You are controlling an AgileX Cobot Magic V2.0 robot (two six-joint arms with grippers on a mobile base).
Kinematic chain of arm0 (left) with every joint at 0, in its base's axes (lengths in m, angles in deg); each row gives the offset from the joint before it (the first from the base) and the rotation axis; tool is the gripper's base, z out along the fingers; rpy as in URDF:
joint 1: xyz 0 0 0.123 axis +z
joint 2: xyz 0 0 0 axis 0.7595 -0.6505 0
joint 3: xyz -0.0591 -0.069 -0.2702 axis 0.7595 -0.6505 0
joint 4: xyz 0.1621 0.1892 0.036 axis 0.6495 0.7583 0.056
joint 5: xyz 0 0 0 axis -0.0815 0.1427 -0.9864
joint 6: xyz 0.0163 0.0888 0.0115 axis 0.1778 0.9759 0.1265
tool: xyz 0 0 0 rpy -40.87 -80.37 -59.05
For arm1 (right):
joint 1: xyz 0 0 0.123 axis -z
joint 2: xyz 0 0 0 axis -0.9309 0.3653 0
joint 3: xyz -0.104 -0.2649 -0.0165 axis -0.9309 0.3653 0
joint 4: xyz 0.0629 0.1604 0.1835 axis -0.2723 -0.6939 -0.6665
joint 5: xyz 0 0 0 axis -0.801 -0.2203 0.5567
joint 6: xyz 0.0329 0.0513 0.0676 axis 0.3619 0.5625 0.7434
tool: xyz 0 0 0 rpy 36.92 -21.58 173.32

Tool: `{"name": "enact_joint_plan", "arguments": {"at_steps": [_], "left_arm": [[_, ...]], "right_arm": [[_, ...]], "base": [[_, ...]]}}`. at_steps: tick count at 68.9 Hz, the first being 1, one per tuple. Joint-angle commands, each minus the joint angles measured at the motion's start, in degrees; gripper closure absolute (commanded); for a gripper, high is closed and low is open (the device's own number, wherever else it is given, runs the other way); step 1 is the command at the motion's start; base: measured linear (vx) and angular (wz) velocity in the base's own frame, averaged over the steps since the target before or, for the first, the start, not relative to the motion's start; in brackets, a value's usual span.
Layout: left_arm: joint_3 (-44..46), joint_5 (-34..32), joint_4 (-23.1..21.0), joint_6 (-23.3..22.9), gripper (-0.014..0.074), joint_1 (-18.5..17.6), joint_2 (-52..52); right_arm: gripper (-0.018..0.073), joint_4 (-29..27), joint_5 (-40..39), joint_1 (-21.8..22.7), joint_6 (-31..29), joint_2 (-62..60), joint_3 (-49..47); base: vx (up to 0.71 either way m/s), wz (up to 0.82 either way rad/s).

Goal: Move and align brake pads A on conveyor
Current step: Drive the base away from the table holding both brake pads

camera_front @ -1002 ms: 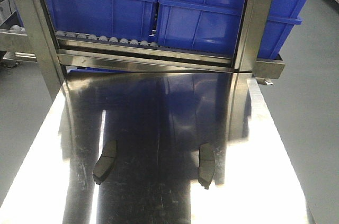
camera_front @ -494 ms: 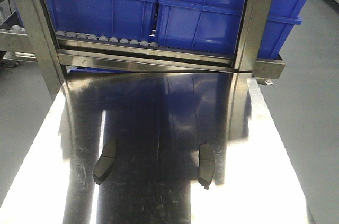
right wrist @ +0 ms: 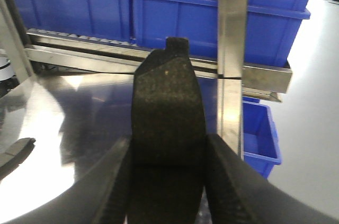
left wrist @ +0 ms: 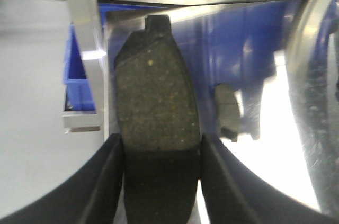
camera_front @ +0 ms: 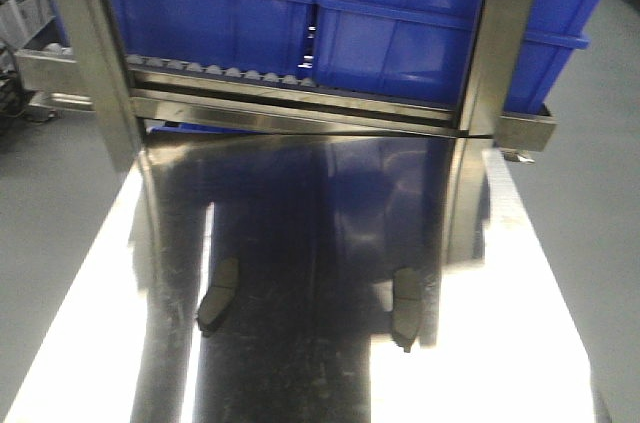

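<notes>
The left gripper (left wrist: 161, 152) pinches a brake pad (left wrist: 155, 110) between its black fingers, tab at 12 o'clock. The right gripper (right wrist: 167, 152) clamps a second brake pad (right wrist: 167, 105) the same way. Beyond them lies the steel tabletop (camera_front: 300, 203). In the front view a pad shape (camera_front: 217, 295) at 7 o'clock and a twin shape (camera_front: 405, 308) at 5 o'clock show on it; lying or mirrored, I cannot tell. Since half a second ago both shapes and the blue bins (camera_front: 400, 33) have slid toward 3 o'clock.

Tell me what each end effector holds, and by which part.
Left end effector clamps left pad by its near end; right end effector clamps right pad likewise.
</notes>
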Motion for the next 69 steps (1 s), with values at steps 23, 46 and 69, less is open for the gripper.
{"name": "enact_joint_plan", "arguments": {"at_steps": [23,46,69], "left_arm": [[1.67,-4.84,-0.80,-0.25,0.0603,-0.27,-0.30],[1.67,-4.84,-0.80,-0.25,0.0603,-0.27,-0.30],[1.67,-4.82,-0.80,-0.25,0.0603,-0.27,-0.25]], "right_arm": [[0.0570,0.38,-5.88,0.21,-0.32,0.69,-1.60],[0.0570,0.38,-5.88,0.21,-0.32,0.69,-1.60],[0.0570,0.35,-5.88,0.21,-0.32,0.69,-1.60]], "base": [[-0.11,0.64],[-0.19,0.89],[-0.22,0.85]]}}
